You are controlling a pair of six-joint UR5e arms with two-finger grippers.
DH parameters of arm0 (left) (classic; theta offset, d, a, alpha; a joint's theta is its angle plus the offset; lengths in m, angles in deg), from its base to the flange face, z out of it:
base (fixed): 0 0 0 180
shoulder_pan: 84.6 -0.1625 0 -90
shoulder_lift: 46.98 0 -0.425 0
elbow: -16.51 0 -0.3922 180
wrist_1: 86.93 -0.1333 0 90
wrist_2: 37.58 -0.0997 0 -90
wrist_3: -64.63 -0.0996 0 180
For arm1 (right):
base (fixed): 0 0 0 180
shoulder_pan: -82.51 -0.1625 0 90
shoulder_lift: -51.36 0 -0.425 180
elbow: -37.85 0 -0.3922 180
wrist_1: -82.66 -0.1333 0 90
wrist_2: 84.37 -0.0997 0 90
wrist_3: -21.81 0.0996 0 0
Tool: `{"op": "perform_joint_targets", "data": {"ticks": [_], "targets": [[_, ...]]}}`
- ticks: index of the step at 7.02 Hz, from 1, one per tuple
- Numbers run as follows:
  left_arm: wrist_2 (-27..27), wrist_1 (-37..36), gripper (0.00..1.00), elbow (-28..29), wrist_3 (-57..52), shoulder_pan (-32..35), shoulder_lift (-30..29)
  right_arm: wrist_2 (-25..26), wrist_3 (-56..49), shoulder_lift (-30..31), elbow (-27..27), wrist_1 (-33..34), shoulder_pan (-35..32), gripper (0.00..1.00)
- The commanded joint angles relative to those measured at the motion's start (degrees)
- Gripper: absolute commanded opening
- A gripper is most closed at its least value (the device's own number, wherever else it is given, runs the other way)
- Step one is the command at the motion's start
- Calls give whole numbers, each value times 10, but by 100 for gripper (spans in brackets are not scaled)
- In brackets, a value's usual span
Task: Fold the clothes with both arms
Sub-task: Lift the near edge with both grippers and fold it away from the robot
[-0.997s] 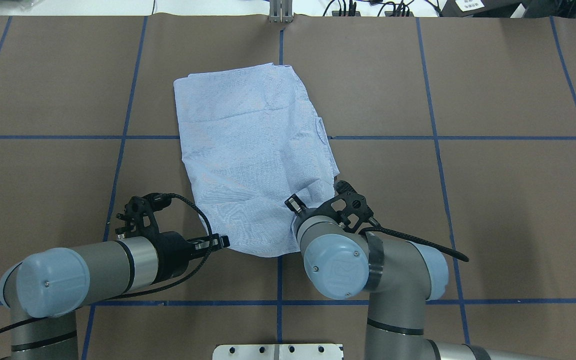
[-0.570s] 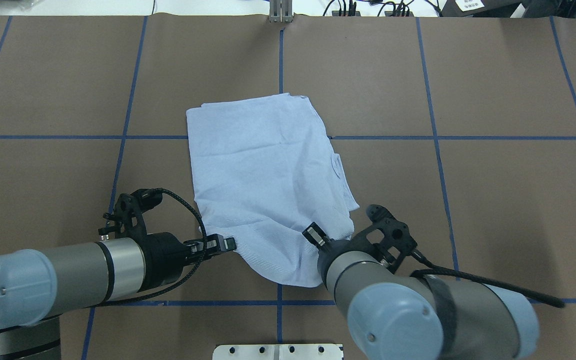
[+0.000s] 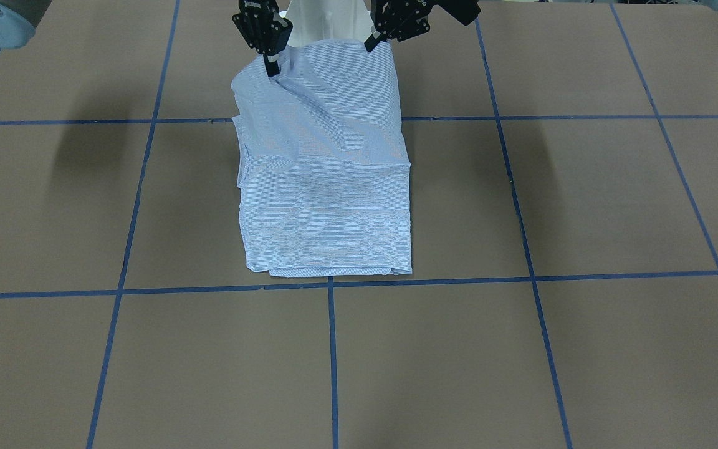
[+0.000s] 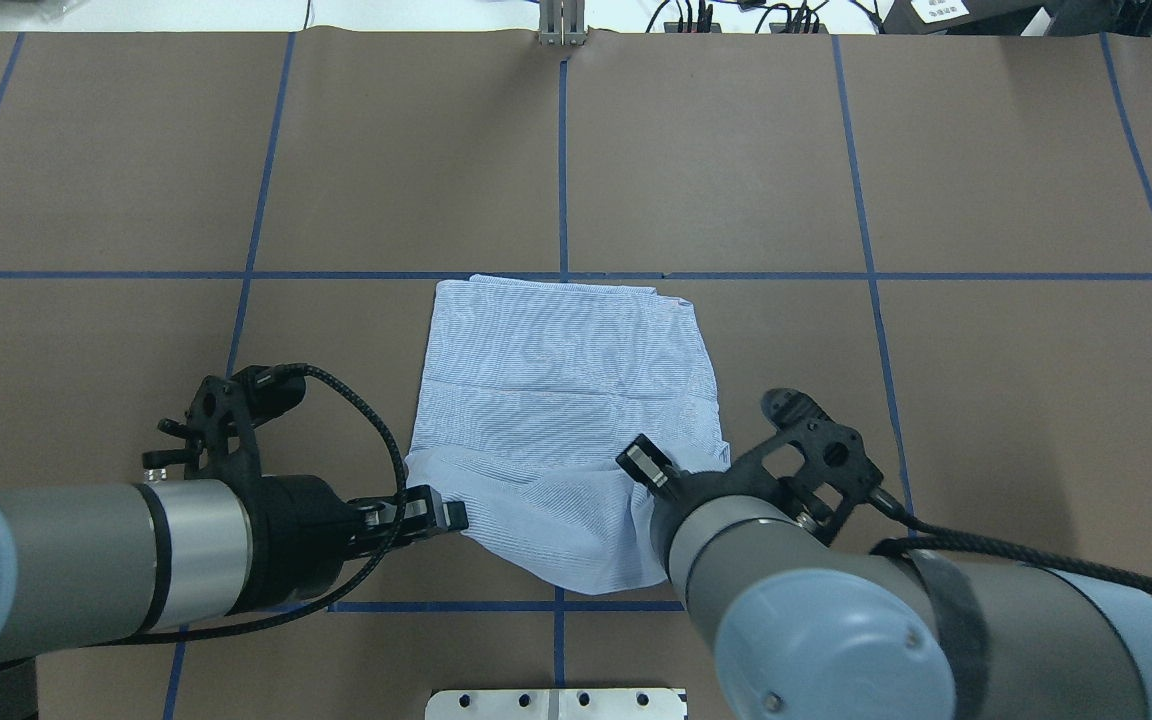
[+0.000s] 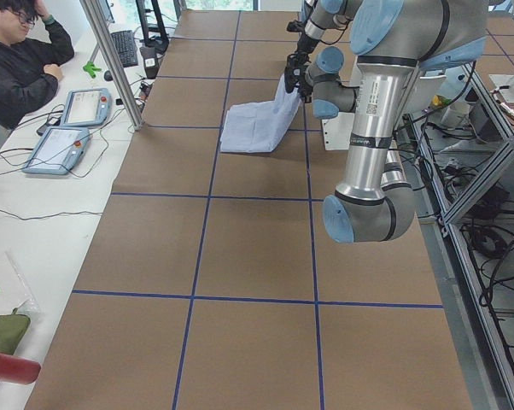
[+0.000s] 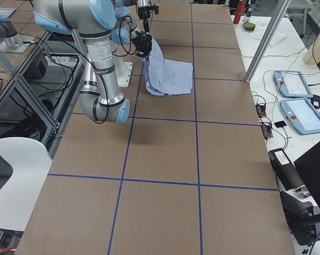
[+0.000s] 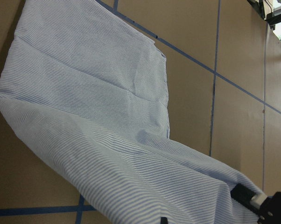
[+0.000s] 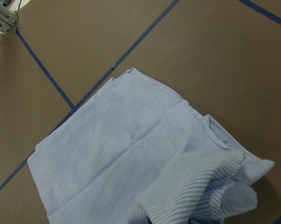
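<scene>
The light-blue striped shirt [image 4: 561, 400] lies folded into a rough rectangle on the brown table, its far edge along the middle blue line. It also shows in the front view [image 3: 325, 187] and in both wrist views [image 7: 94, 116] [image 8: 122, 158]. My left gripper [image 4: 451, 515] is shut on the shirt's near left corner. My right gripper [image 4: 646, 468] is shut on its near right corner. Both hold the near edge lifted above the table while the far part rests flat. In the front view the right gripper [image 3: 270, 65] and the left gripper [image 3: 371, 43] pinch the raised edge.
Blue tape lines [image 4: 561, 150] divide the table into squares. A white base plate [image 4: 556, 703] sits at the near edge and a metal post [image 4: 561, 25] at the far edge. An operator [image 5: 18, 60] and two pendants [image 5: 69, 128] are beyond the far side.
Both grippers have drawn back toward the robot's base with the shirt. The shirt has slid toward the robot, its far edge now at the middle blue line.
</scene>
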Motion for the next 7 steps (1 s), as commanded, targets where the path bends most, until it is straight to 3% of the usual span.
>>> {"op": "perform_joint_targets", "data": {"ticks": [1, 3, 5, 7], "targets": [[0, -20, 0, 111, -8, 55, -74, -4, -55, -28, -107, -89, -73, 0], [3, -16, 0, 216, -88, 131, -131, -52, -114, -40, -226, -204, -148, 0], [3, -10, 0, 352, -136, 175, -202, -67, -137, -104, -385, -270, -176, 0], [0, 44, 0, 480, -182, 190, -237, -76, -155, -115, -471, -328, -184, 0]]}}
